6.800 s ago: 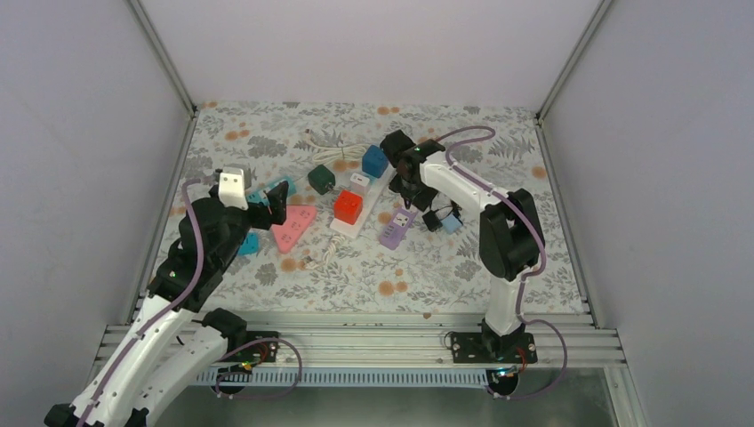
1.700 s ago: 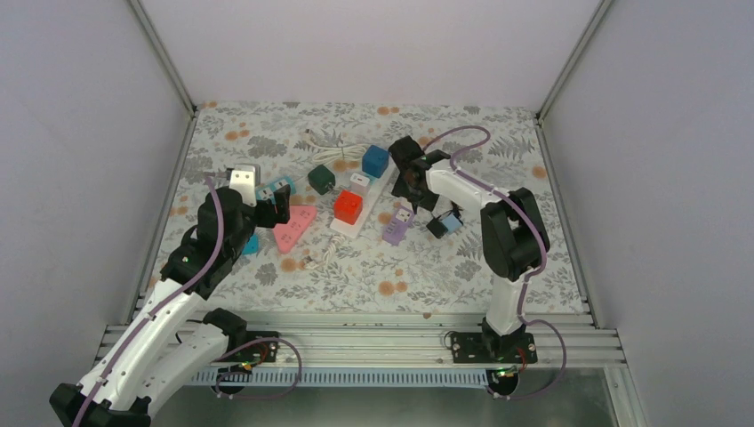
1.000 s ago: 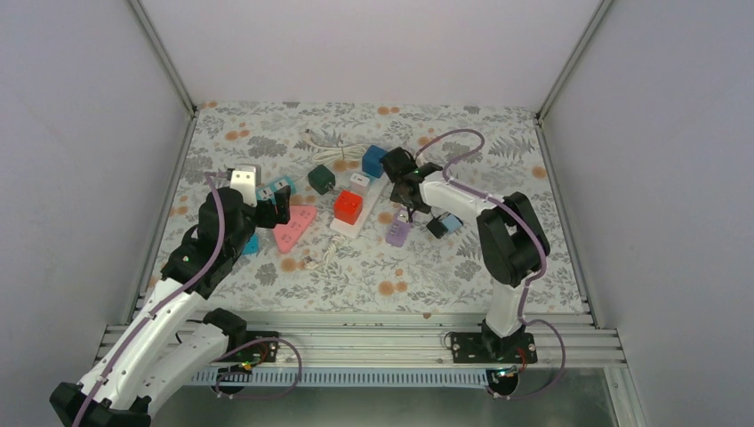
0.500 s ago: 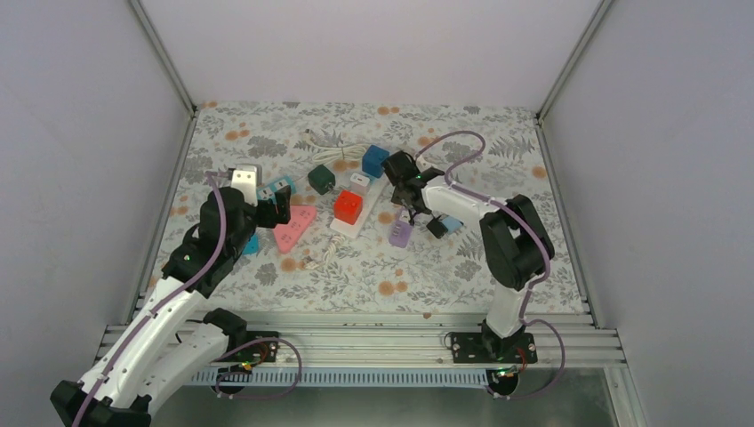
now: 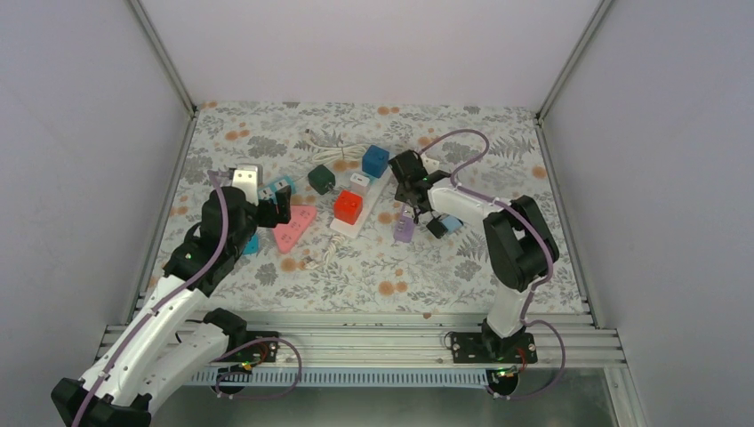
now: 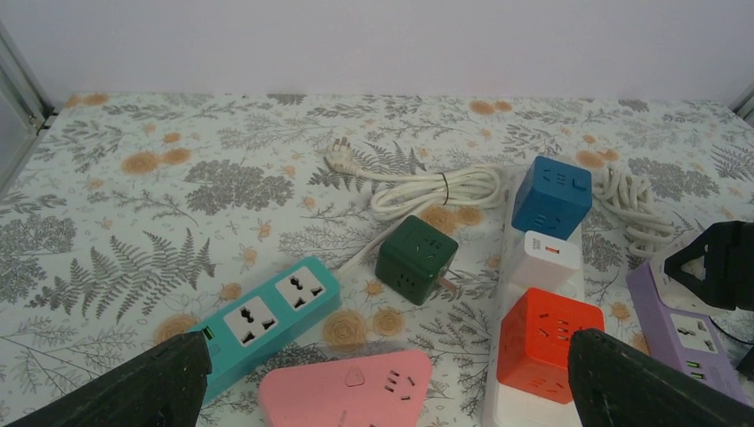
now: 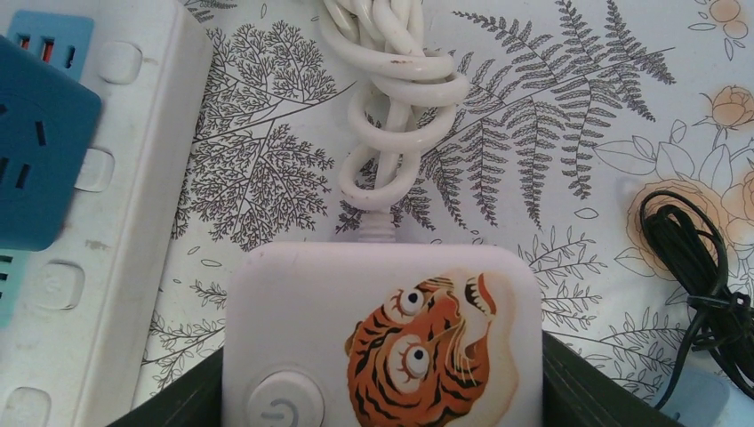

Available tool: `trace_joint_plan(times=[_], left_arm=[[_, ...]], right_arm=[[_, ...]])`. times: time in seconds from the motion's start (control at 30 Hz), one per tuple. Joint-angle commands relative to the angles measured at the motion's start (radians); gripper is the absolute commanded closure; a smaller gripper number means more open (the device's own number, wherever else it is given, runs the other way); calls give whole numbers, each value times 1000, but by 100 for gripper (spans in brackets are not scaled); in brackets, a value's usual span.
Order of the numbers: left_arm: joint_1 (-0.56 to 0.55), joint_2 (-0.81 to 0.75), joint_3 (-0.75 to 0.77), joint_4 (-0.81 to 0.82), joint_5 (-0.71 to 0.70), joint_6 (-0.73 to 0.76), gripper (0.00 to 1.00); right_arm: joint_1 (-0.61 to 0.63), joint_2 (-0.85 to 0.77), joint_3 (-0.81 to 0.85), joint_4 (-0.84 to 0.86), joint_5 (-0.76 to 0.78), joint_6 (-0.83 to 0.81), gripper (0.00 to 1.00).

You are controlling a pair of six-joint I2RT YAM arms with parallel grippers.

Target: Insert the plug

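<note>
From above, the right gripper (image 5: 413, 206) is clamped on the far end of the purple power strip (image 5: 405, 230), mid-way across the tabletop (image 5: 498, 267). The left gripper (image 5: 272, 203) hangs wide open near the left edge. Its wrist camera finds the white plug (image 6: 336, 155) lying loose toward the far edge, untouched. The right wrist view has the strip's tiger sticker (image 7: 427, 342) squarely between the fingers (image 7: 591, 387). I'd hold that strip steady while the left takes the plug by its body, prongs lined up.

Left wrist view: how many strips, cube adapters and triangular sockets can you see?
Strips: 3 (teal strip, white strip, purple strip)
Cube adapters: 4 (green cube, blue cube, white cube, red cube)
Triangular sockets: 1 (pink socket)
Total: 8
</note>
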Motion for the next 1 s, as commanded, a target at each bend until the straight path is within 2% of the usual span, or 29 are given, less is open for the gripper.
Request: trace_joint_plan(times=[0.0, 0.07, 0.2, 0.27, 0.4, 0.6, 0.7, 0.83, 0.97], left_arm=[[3, 2, 14, 1, -11, -5, 0], [3, 4, 21, 5, -6, -1, 0], [3, 7, 34, 2, 5, -3, 0], [3, 6, 40, -2, 3, -3, 0], [3, 6, 54, -8, 13, -3, 0], [3, 18, 52, 26, 80, -24, 0], [3, 25, 42, 72, 142, -39, 0], [3, 36, 37, 136, 217, -59, 0], [3, 64, 43, 181, 271, -84, 0]], right_arm=[[-17, 14, -40, 2, -58, -14, 43], [-19, -3, -10, -12, -73, -30, 37], [-33, -24, 61, -76, -74, -37, 7], [-42, -40, 80, -90, -96, -47, 0], [-44, -120, 78, -98, -139, -84, 0], [-51, -361, -113, -64, -146, -128, 2], [-54, -467, -223, -73, -137, -128, 8], [-61, -539, -348, -104, -160, -84, 22], [-73, -543, -464, -11, -261, -106, 23]])
